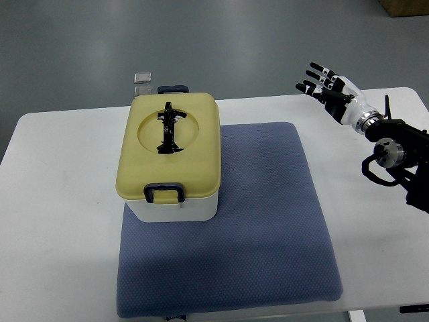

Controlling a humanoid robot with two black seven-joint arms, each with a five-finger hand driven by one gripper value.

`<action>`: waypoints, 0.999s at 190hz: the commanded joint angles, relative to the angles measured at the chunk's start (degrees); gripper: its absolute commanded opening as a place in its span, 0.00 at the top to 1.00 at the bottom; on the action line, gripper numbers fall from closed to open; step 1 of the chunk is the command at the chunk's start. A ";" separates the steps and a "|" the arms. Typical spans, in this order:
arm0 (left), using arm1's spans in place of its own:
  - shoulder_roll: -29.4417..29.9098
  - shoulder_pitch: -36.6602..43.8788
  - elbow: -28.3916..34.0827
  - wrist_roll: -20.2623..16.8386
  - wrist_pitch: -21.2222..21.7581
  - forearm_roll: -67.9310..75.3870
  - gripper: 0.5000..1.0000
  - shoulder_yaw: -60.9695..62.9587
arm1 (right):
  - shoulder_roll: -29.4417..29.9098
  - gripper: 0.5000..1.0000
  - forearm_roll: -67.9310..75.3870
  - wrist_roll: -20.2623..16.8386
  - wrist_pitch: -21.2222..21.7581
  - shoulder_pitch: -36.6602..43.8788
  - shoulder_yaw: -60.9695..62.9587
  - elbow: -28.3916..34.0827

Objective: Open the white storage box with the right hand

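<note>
One white storage box [175, 201] sits left of centre in your frame, on the upper left corner of a blue-grey mat [268, 221] that covers much of the white bench [60, 201]. You see its white body only as a narrow band along the near side; the rest is capped by a pale yellow lid [194, 151], which lies closed. A black carrying handle [167, 127] lies flat in a round recess on top of the lid. A dark latch [165, 194] sits on the lid's near edge, and a second dark latch [174, 88] shows at the far edge.

Your right hand [327, 87] is in the upper right of the frame, well apart from the box, with the fingers [315, 69] spread and holding nothing. Its arm comes in from the right edge over the bare bench, and nothing lies between the hand and the box.

Beyond the bench's far edge, at upper left, a small pale object [143, 82] lies on the grey floor; you cannot tell what it is. The far latch is partly hidden by the lid.
</note>
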 commanded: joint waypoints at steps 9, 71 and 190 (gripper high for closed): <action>0.00 0.00 -0.08 0.00 -0.34 0.00 0.00 0.00 | 0.01 0.15 0.00 0.00 0.00 -0.09 -0.13 0.09; 0.00 0.00 0.00 0.00 -0.43 0.00 0.00 0.00 | -0.26 0.15 -0.09 0.00 0.09 0.18 -0.22 0.18; 0.00 0.00 0.00 0.00 -0.43 0.00 0.00 -0.09 | -0.96 0.15 -7.74 0.18 2.73 2.90 -0.22 0.35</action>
